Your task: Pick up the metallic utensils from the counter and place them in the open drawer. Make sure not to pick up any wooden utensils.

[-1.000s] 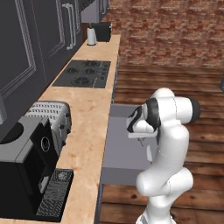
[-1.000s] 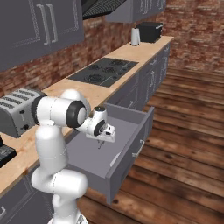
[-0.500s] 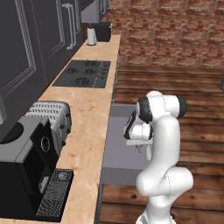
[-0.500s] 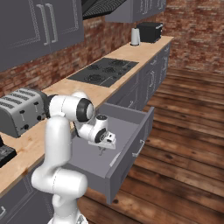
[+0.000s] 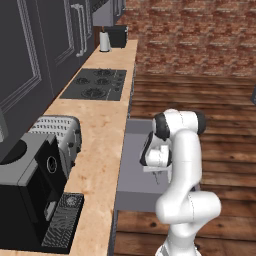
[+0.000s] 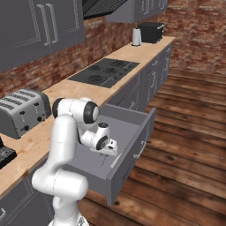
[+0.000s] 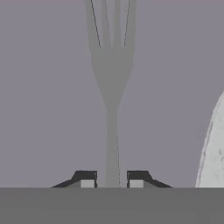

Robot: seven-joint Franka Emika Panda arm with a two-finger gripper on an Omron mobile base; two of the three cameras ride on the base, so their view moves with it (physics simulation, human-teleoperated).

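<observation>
Bare grey floor is lying open around the fork inside the open drawer; only a pale blade edge is crowding the right

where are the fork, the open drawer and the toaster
fork [image 7: 111, 61], hand view, on the neck just below the tines
open drawer [image 6: 142, 128], right base view, on the inside of its front panel
toaster [image 5: 59, 131], left base view, on its slotted top
</observation>
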